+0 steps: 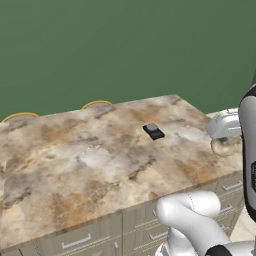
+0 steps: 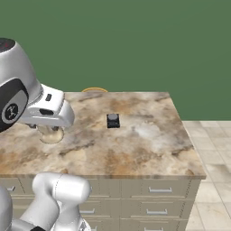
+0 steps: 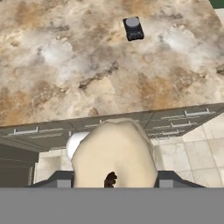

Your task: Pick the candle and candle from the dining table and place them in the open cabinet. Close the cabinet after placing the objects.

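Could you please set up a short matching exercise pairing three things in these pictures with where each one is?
Things:
1. pale cream candle
2. small dark object
3. drawers

Places:
A. under the stone top of the dining table
B. alone on the tabletop
C. between the fingers of the gripper

Pairs: 1-C, 2-B, 3-A

Below me spreads the brown-beige marbled worktop (image 1: pixel 90 165) on its grey-beige drawer base (image 2: pixel 149 194), with a small dark block topped by a grey disc (image 1: pixel 153 131) lying near its middle.
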{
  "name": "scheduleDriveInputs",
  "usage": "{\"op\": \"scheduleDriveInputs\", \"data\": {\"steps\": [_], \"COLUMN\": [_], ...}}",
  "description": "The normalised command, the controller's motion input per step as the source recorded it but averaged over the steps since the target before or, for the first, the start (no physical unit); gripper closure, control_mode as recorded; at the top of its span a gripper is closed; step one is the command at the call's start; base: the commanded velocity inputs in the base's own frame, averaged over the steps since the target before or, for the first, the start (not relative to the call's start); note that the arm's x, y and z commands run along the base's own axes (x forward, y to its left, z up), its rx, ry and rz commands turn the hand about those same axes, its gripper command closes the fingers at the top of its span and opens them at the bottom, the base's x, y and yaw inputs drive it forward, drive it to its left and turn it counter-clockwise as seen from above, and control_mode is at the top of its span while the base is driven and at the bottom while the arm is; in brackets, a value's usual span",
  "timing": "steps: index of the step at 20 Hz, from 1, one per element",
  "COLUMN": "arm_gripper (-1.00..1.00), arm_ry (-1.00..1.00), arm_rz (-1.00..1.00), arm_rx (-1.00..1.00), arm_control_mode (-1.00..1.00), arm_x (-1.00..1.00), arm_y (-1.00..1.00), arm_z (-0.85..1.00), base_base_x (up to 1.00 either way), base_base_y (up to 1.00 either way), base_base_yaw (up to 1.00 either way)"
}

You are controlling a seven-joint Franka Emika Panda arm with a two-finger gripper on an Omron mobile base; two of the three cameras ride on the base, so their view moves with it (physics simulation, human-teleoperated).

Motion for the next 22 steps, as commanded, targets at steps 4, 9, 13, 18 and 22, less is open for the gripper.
{"op": "scheduleDriveInputs", "data": {"steps": [4, 9, 13, 18, 22], "arm_gripper": [1.0, 1.0, 1.0, 1.0, 1.0], "arm_ry": [0.0, 0.0, 0.0, 0.0, 0.0], "arm_rz": [0.0, 0.0, 0.0, 0.0, 0.0], "arm_rx": [0.0, 0.0, 0.0, 0.0, 0.0], "arm_control_mode": [1.0, 1.0, 1.0, 1.0, 1.0], "arm_x": [0.0, 0.0, 0.0, 0.0, 0.0], "arm_y": [0.0, 0.0, 0.0, 0.0, 0.0], "arm_z": [0.0, 0.0, 0.0, 0.0, 0.0], "base_base_x": [0.01, 0.09, 0.32, 0.19, 0.31], "base_base_y": [-0.78, -1.0, -1.0, -1.0, -1.0], "base_base_yaw": [-0.15, -0.3, -0.61, -0.67, -0.64]}}
